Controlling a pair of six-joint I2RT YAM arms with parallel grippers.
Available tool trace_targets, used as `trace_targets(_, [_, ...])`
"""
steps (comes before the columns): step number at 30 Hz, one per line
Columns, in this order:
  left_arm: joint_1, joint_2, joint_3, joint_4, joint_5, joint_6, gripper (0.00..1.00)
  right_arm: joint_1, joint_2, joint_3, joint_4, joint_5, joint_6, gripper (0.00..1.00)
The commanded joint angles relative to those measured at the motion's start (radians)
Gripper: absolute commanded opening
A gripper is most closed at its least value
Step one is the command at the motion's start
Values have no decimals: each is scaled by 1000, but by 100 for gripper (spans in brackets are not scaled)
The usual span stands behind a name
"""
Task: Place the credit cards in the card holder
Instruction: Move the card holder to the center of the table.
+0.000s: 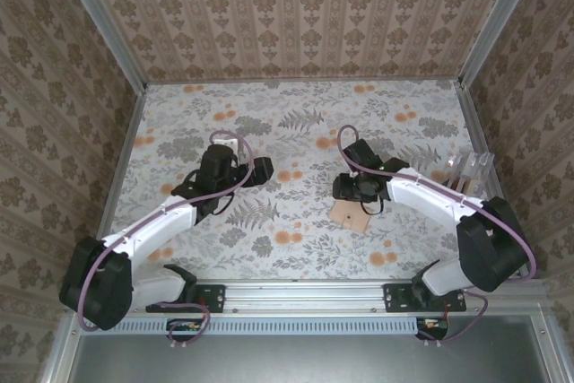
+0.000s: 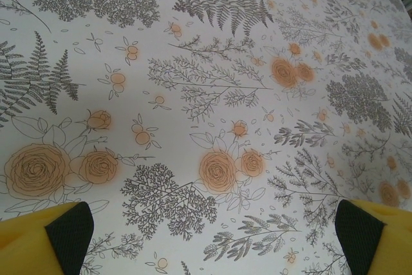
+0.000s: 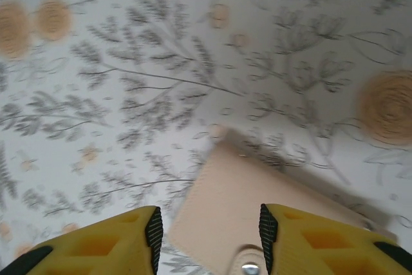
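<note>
No cards seemed in the card holder (image 1: 473, 168); my right gripper (image 3: 207, 236) hung half-open over the wallet (image 3: 257, 204), left gripper (image 2: 215, 230) wide.

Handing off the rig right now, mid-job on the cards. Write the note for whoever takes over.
Left gripper: open wide, over the patterned table, holding nothing.
Right gripper: fingers apart, low over the tan wallet, its snap tab between them, nothing clamped.
Card holder: clear stand at the table's right edge, beside the right arm; looks empty, though it is small in the top view.
Credit cards: I cannot tell where they are.
Done: no card placed, as far as I can see.
Left: get the cards out, possibly from the wallet, and slot them into the holder.
</note>
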State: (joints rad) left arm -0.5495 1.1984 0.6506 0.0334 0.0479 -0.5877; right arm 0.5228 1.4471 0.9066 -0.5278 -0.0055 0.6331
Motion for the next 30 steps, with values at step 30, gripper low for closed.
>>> trace_targets(30, [7,170,82,2,216,38,90,105,76,-31,147,-162,-23,31])
